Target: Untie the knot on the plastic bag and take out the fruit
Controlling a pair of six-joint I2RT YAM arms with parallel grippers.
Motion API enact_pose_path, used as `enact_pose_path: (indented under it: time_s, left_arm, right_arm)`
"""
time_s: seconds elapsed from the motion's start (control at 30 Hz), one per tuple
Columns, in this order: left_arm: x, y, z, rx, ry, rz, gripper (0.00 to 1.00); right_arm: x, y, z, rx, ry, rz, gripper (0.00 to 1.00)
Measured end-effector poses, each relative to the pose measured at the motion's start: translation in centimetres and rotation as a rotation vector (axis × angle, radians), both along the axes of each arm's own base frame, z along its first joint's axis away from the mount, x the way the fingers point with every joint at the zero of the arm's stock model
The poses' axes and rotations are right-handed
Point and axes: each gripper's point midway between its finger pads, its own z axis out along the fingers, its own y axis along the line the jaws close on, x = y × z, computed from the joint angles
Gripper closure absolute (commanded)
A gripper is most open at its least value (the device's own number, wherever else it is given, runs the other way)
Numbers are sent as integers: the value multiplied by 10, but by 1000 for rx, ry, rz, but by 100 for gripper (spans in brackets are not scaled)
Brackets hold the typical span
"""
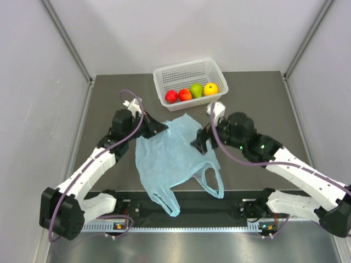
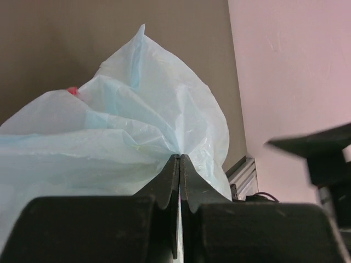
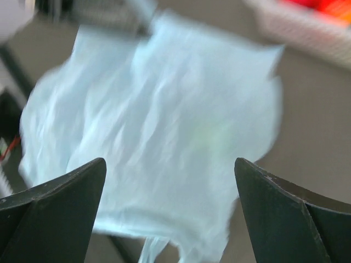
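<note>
The left gripper (image 2: 180, 160) is clamped on a fold at the plastic bag's (image 1: 167, 156) far left edge; the right gripper (image 1: 199, 143) hangs spread wide at its right edge. The pale blue, crinkled bag hangs from the left gripper above the table (image 1: 263, 109), loop handles (image 1: 211, 183) trailing toward the near edge. Behind it, a white perforated basket (image 1: 189, 71) holds the fruit (image 1: 191, 92): two red, one green, one yellow.

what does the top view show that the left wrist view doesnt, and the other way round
Only the top view: the white basket with four fruits in a row, and the bag's untied loop handles. Only the left wrist view: a close-up of the left gripper pinched shut on a fold of plastic. Both: the light-blue plastic bag.
</note>
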Motion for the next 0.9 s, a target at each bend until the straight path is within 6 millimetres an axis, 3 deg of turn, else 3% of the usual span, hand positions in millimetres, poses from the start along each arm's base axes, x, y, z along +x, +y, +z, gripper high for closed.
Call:
enact_pose_path:
  time_s: [0.1, 0.17, 0.3, 0.47, 0.67, 0.9]
  left_arm:
    - [-3, 4, 8, 0, -16, 17, 100]
    - [-5, 7, 8, 10, -7, 31, 100]
    - [-5, 12, 4, 36, 15, 57, 100]
    - [-7, 16, 4, 41, 24, 76, 100]
    - [-9, 21, 22, 38, -11, 101, 100]
    - [-7, 23, 22, 47, -12, 113, 100]
  right_arm:
    - [-55, 14, -42, -56, 79, 147, 0]
    - [-94, 18, -58, -62, 111, 243, 0]
    - [-144, 12, -59, 3, 121, 355, 5]
    - [-182, 19, -59, 51, 148, 471, 10]
    - [-198, 36, -113, -104, 256, 501, 17]
    - [-169, 50, -167, -254, 275, 343, 20]
